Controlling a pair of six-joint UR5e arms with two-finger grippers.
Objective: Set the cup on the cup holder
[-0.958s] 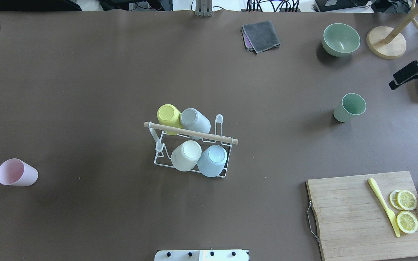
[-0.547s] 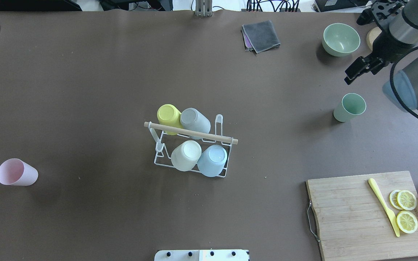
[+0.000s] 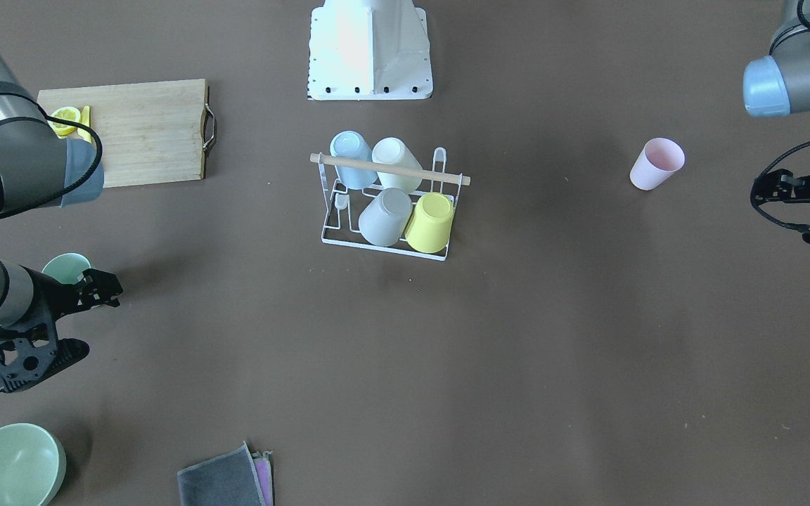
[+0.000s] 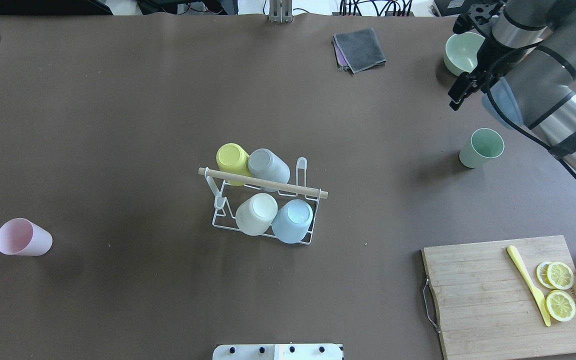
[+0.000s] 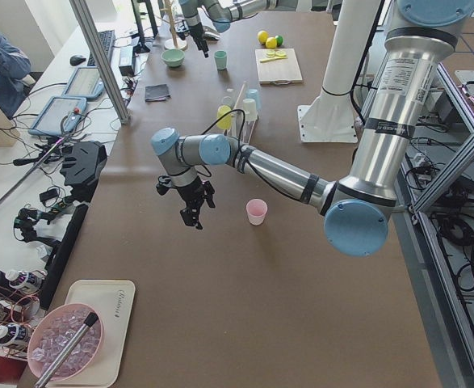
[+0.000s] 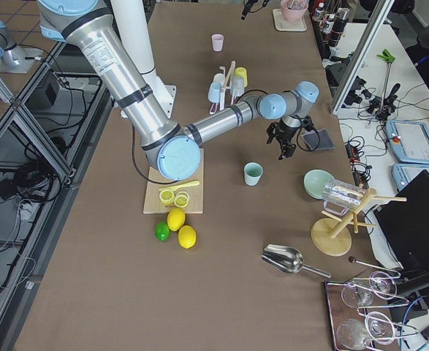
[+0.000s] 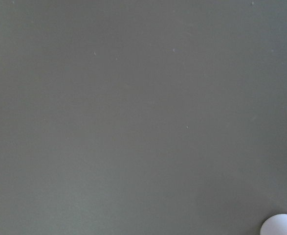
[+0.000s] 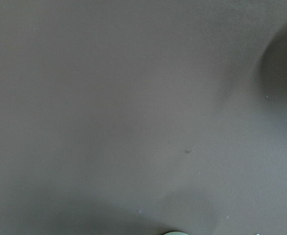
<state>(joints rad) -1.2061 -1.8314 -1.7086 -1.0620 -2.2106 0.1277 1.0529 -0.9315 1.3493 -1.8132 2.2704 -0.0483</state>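
Right gripper (image 6: 286, 150): jaws apart, empty, hanging near one green cup (image 4: 481, 148). Left gripper (image 5: 193, 215): jaws apart, empty; one pink cup (image 4: 23, 238) stands nearby. One cup holder (image 4: 263, 183), mid-table, carries four upturned cups (image 4: 257, 214). I count six cups in all.

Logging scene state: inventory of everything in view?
cup holder: 1, white wire, table centre
racked cups: 4, inverted: yellow cup, grey cup, cream cup, blue cup
pink cup: 1, upright, robot's left side
green cup: 1, upright, right side
bowl: 1, green, far right
cloths: grey over purple, far edge
cutting board: 1, wood, near right, holding yellow knife, 3 lemon slices
lemons: 2, plus lime, beside board
right gripper: open, between bowl and green cup
left gripper: left of pink cup, open
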